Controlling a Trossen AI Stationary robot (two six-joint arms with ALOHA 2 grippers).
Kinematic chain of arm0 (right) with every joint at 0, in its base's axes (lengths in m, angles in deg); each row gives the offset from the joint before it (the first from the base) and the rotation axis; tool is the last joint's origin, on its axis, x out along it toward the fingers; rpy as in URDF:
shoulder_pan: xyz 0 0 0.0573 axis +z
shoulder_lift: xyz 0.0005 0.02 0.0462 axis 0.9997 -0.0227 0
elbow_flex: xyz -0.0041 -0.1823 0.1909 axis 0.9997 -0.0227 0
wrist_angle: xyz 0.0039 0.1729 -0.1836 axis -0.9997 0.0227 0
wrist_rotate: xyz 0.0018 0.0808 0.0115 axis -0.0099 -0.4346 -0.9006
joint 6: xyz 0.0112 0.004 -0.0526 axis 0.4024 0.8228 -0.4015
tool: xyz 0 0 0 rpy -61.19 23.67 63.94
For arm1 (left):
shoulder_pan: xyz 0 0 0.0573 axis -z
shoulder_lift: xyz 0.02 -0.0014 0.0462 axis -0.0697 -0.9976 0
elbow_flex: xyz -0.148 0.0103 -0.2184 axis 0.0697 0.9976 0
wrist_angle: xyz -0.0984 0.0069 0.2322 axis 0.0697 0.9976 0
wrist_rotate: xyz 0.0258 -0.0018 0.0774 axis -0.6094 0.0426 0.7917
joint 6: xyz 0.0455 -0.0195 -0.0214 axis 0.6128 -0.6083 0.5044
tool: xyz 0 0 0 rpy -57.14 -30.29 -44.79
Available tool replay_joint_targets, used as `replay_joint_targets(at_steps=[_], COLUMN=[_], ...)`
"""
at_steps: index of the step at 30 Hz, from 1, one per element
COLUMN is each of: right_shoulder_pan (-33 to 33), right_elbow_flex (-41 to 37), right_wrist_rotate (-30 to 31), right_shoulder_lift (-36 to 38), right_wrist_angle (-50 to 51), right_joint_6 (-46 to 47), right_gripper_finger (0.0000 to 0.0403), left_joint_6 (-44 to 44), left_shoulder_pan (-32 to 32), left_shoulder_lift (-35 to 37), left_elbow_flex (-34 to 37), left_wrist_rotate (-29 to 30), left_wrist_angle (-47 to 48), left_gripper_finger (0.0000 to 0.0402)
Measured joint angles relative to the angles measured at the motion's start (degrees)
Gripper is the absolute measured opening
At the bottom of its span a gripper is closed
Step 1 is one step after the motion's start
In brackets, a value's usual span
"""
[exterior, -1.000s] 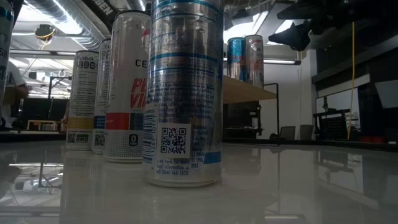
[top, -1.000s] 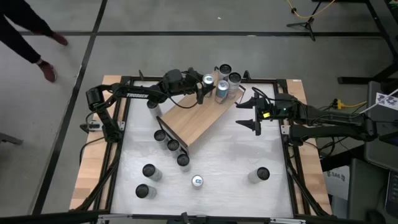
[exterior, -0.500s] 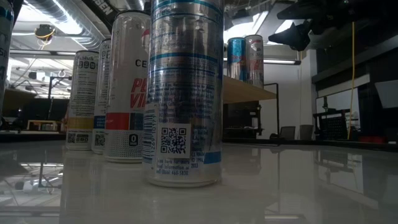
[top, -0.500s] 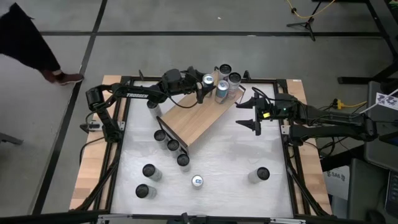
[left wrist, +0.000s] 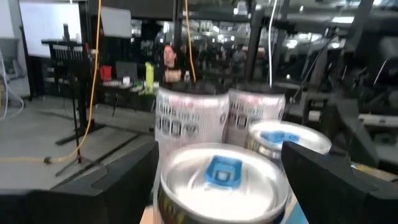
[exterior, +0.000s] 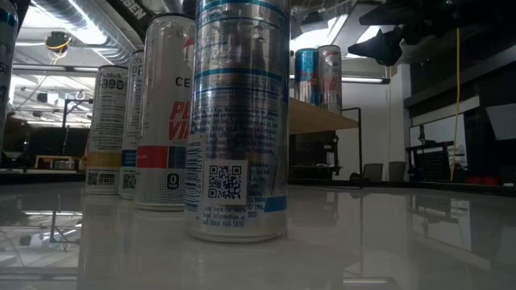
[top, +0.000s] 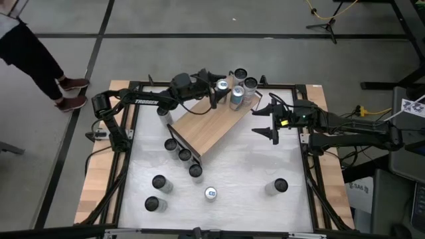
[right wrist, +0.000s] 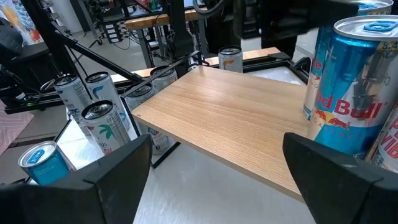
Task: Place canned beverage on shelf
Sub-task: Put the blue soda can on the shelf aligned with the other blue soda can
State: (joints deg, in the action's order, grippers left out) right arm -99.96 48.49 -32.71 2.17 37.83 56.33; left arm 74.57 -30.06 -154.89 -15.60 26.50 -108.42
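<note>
The shelf (top: 206,129) is a light wooden board standing slantwise at the table's middle. Several cans stand on its far right end; among them are one with a blue tab (top: 222,85) and a blue-and-silver one (top: 237,93). My left gripper (top: 211,87) is open and roughly level at the blue-tab can (left wrist: 221,180). Its fingers stand on either side of that can's upper part, which rests upright on its base. My right gripper (top: 264,125) hangs open beside the shelf's right side, with nothing between its fingers (right wrist: 81,193).
Loose cans stand on the white table along the shelf's near-left side (top: 184,155), at the near left (top: 159,182), at the near middle (top: 211,193) and at the near right (top: 280,185). A person's legs (top: 40,60) are beyond the table's far left corner.
My left gripper has tipped its fingers upward at the blue-tab can while staying in place. The can stands as before on the shelf. The person at the far left has stepped closer to the table.
</note>
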Motion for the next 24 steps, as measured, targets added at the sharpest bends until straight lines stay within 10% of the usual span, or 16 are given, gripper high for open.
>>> replay_joint_targets(at_steps=[24], right_shoulder_pan=[0.0], right_elbow_flex=[0.0], right_wrist_rotate=[0.0], right_shoulder_lift=[0.0], right_wrist_angle=[0.0], right_joint_6=[0.0], right_gripper_finger=[0.0356], left_joint_6=[0.1], left_shoulder_pan=[-0.1], left_shoulder_lift=[7.3], left_elbow_flex=[0.0], left_wrist_rotate=[-3.6], left_wrist_angle=[-1.1], left_gripper_finger=[0.0334])
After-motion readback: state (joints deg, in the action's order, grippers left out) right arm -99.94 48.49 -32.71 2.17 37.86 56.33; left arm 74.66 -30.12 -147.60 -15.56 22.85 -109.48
